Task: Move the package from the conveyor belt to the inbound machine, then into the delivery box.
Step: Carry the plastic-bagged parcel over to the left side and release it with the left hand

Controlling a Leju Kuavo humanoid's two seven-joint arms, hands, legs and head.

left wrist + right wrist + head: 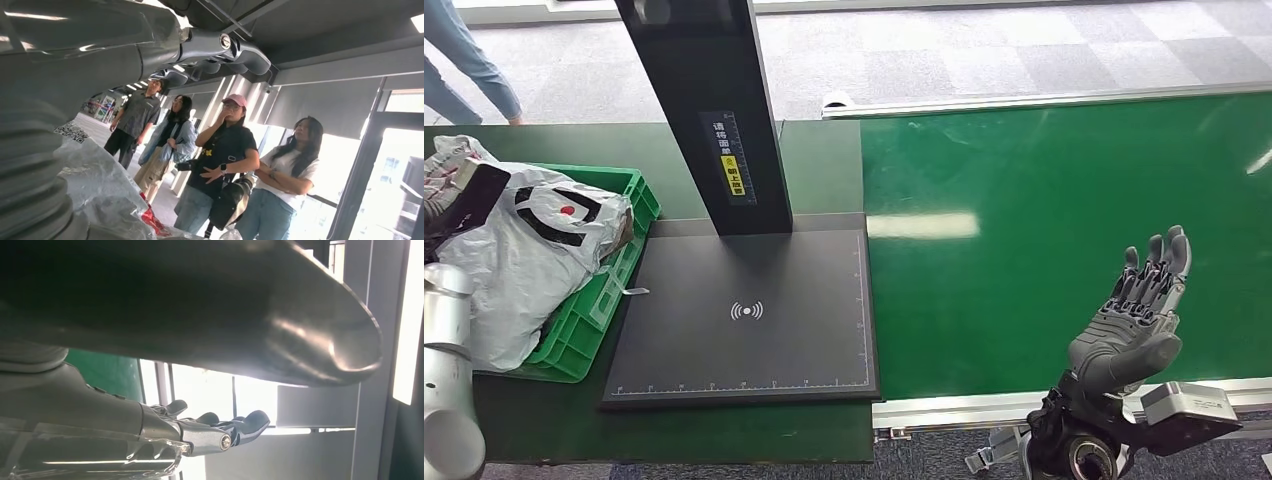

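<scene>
A white plastic package (524, 270) with black and red print lies in the green delivery box (589, 325) at the left. My left hand (469, 195) is at the package's far left end, over the crumpled plastic. In the left wrist view its fingers (215, 47) reach out straight, with the package's plastic (100, 190) beside the wrist and nothing gripped. My right hand (1139, 305) hovers over the near edge of the green conveyor belt (1044, 200), its fingers spread and holding nothing; the right wrist view shows its fingers (210, 432) stretched out.
The black inbound machine plate (744, 350) with its dark post (714, 110) lies between the box and the belt. A person's leg (464, 60) shows at the far left behind the table. Several people (225, 165) stand watching nearby.
</scene>
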